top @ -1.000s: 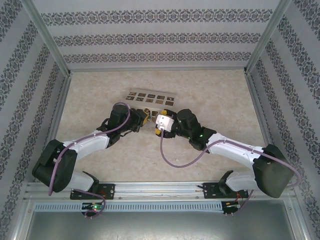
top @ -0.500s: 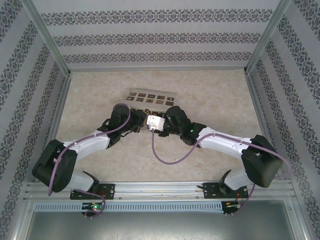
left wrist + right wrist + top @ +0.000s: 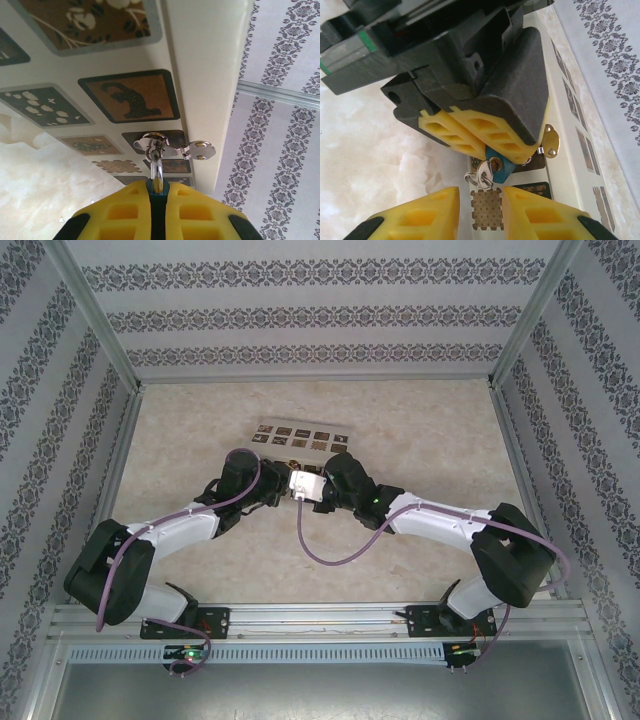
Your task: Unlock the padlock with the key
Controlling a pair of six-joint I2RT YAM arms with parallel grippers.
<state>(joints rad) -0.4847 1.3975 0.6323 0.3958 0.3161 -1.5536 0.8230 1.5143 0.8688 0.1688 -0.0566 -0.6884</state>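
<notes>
Since the earlier frame, the right arm (image 3: 440, 525) has swung inward and to the left; its wrist now sits tight against the left arm's wrist, and its elbow has shifted toward the centre. The left arm (image 3: 180, 525) shows no change of position.

Table (image 3: 450, 430): pale marbled surface, with both arms reaching to its middle.

Box (image 3: 300, 437): cream with brown patterned tiles. It lies just beyond the point where the two wrists meet.

Left gripper (image 3: 158, 186): the yellow pads are pressed together on the padlock (image 3: 500, 168), with only a thin strip of blue body showing between them in the left wrist view. The grip is firm.

Right gripper (image 3: 481, 202): the jaws stand apart, and a box tile is visible through the gap. The fingertips sit just short of the padlock's lower end, one to each side of the key, and touch neither.

Padlock: it is held at the edge of the box, clear of the table. Its silver shackle (image 3: 156, 162) runs up into a silver loop fitting on the box edge, beside a small rounded hasp plate (image 3: 201, 149).

Key (image 3: 484, 174): it is seated in the keyhole at the padlock's exposed end, its head protruding toward the right gripper. A small ring (image 3: 471, 177) hangs at its side. Whether the key is turned cannot be told.
</notes>
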